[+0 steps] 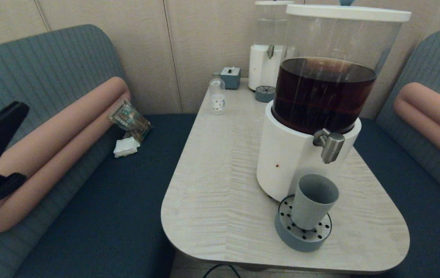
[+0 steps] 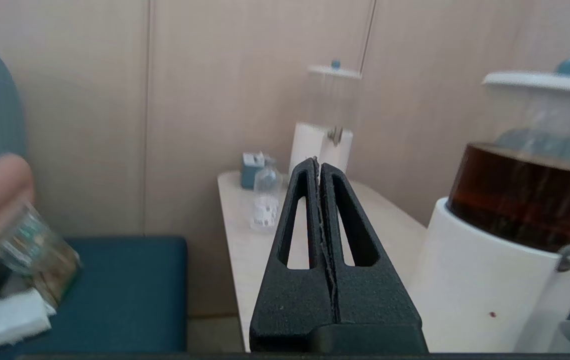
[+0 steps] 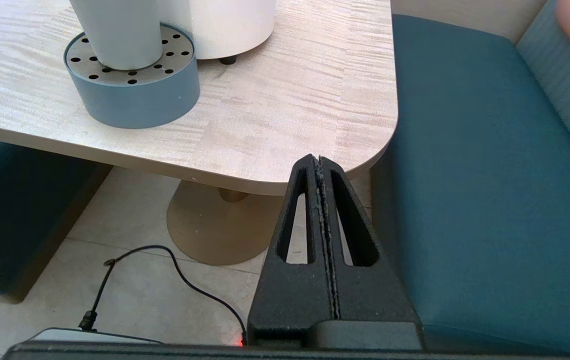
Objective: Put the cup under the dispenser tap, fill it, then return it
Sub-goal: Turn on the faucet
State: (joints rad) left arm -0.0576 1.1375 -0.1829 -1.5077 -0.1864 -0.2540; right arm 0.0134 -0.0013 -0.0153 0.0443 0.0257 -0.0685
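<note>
The grey-green cup (image 1: 312, 202) stands on a round perforated drip tray (image 1: 301, 239), straight below the steel dispenser tap (image 1: 330, 144) of the big white-based dispenser (image 1: 293, 162) of dark brown drink. The inside of the cup looks grey. No gripper touches it. My left gripper (image 2: 319, 162) is shut on nothing, held far left over the bench, where the head view shows it (image 1: 19, 112). My right gripper (image 3: 319, 160) is shut and empty, low beside the table's near right corner. The cup (image 3: 115, 30) and drip tray (image 3: 135, 100) lie beyond it.
At the back of the table (image 1: 220, 173) stand a clear-liquid dispenser (image 1: 268, 50), a small drip tray (image 1: 265, 93), a blue box (image 1: 231, 77) and a glass bottle (image 1: 217, 94). Packets (image 1: 129, 119) and napkins (image 1: 126, 146) lie on the left bench. A cable (image 3: 165, 270) crosses the floor.
</note>
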